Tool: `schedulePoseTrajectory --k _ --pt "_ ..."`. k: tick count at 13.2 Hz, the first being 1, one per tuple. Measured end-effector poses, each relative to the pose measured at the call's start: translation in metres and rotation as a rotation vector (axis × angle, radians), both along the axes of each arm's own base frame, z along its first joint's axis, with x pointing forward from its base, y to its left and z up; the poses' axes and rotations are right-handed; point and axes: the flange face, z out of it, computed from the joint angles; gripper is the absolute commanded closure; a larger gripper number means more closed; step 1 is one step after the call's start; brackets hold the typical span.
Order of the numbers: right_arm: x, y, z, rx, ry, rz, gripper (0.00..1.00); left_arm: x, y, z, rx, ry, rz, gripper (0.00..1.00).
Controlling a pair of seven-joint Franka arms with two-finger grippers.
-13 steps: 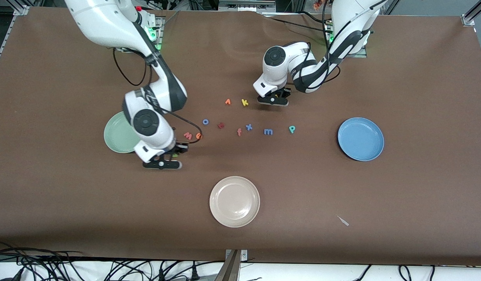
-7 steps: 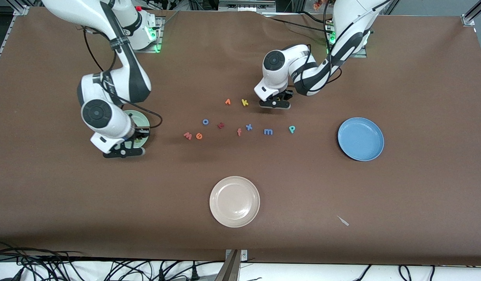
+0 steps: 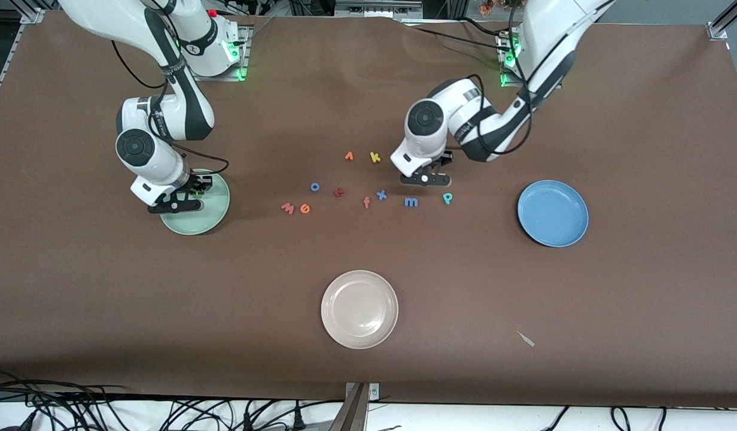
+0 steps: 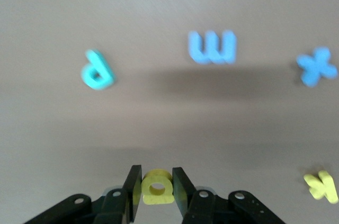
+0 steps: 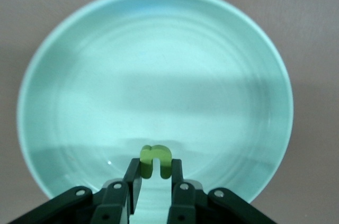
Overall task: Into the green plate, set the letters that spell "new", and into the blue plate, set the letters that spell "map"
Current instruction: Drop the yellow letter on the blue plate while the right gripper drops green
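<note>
My right gripper (image 3: pixel 186 197) hangs over the green plate (image 3: pixel 210 215), shut on the green n (image 5: pixel 155 161); the plate's bare floor (image 5: pixel 159 65) shows below it. My left gripper (image 3: pixel 431 173) is shut on the yellow a (image 4: pixel 157 187), just above the table beside the blue m (image 3: pixel 410 202) and the teal p (image 3: pixel 447 198). Both of these also show in the left wrist view, the m (image 4: pixel 212 47) and the p (image 4: pixel 97 70). The salmon-pink w (image 3: pixel 288 208) and the orange e (image 3: pixel 305 209) lie side by side between the green plate and the middle. The blue plate (image 3: pixel 553 214) sits bare toward the left arm's end.
Other letters lie in the middle: a blue o (image 3: pixel 314 187), a red letter (image 3: pixel 339 192), a salmon f (image 3: pixel 367 203), a blue x (image 3: pixel 381 194), an orange arrow-like letter (image 3: pixel 349 156) and a yellow k (image 3: pixel 375 157). A beige plate (image 3: pixel 359 309) sits nearer the front camera.
My right arm has swung from beside the w and e to over the green plate, carrying the green n. My left gripper has shifted from beside the k toward the m and p with the yellow a.
</note>
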Motion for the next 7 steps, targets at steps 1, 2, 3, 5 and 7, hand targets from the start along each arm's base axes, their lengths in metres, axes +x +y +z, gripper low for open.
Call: schedulePoseTrajectory --k 1,2,3,5,7 --pt "0.0 -0.002 0.0 -0.001 -0.001 -0.003 0.0 0.022 0.018 0.009 -0.001 0.018 -0.004 0.99" --pt "0.001 -0.002 0.002 0.0 -0.003 -0.007 0.0 0.045 0.039 0.019 -0.001 0.036 -0.013 0.99" --pt "0.002 0.001 0.006 0.004 -0.005 -0.014 0.0 0.068 0.064 0.03 -0.005 0.05 -0.023 0.99" --pt "0.013 0.025 0.029 0.016 -0.01 -0.049 0.0 0.104 0.118 0.039 -0.022 0.073 -0.053 0.99" --pt "0.033 0.073 0.067 0.013 -0.009 -0.118 0.0 0.127 0.18 0.029 -0.034 0.102 -0.096 0.99"
